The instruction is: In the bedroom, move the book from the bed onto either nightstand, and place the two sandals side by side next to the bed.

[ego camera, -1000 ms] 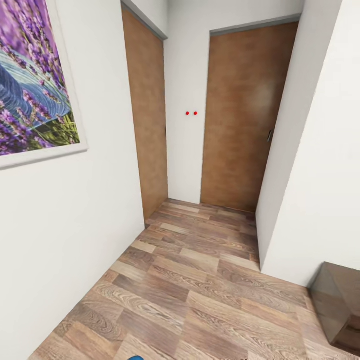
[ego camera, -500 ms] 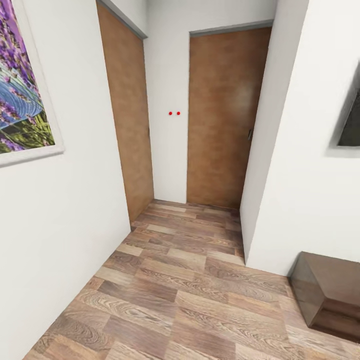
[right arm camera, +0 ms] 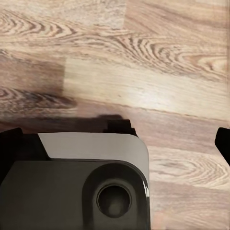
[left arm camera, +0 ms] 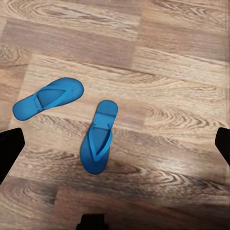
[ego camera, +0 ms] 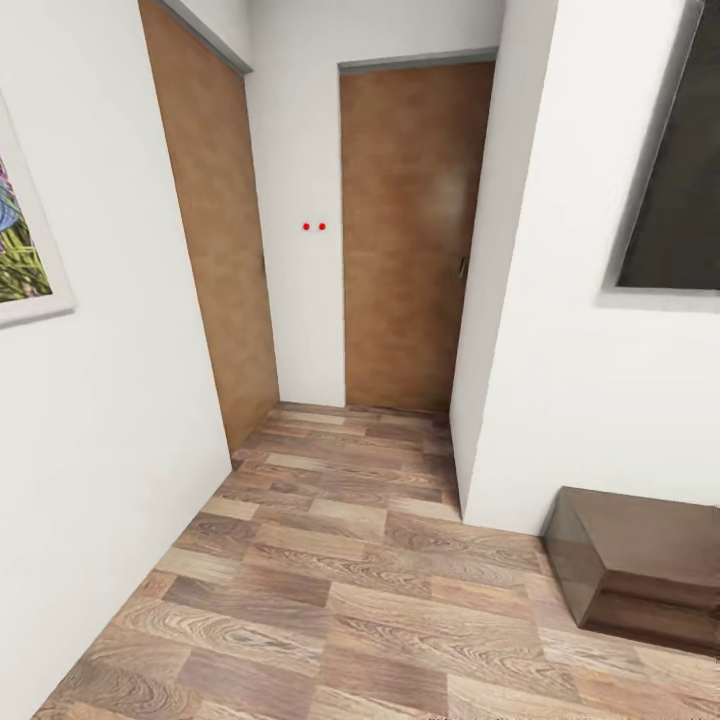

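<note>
Two bright blue sandals lie on the wood-plank floor in the left wrist view. One sandal (left arm camera: 48, 98) lies slanted, and the other sandal (left arm camera: 98, 139) is a short way from it at a different angle; they do not touch. My left gripper (left arm camera: 116, 146) hangs open above them, with a dark fingertip (left arm camera: 9, 151) at each edge of the picture and nothing between them. My right gripper (right arm camera: 116, 143) is open too, over bare floor and a grey part of my own base (right arm camera: 91, 163). The book, the bed and the nightstand are out of view.
The head view looks into a bedroom corner with two brown doors (ego camera: 410, 240) and a white wall on the left bearing a lavender picture (ego camera: 20, 250). A dark wall-mounted TV (ego camera: 680, 190) and a dark brown low cabinet (ego camera: 640, 560) are at the right. Wood floor (ego camera: 330, 570) lies ahead.
The head camera has turned right: the doors and the picture slid left, and the TV and more of the cabinet came into view. A blue tip at the bottom edge left the picture.
</note>
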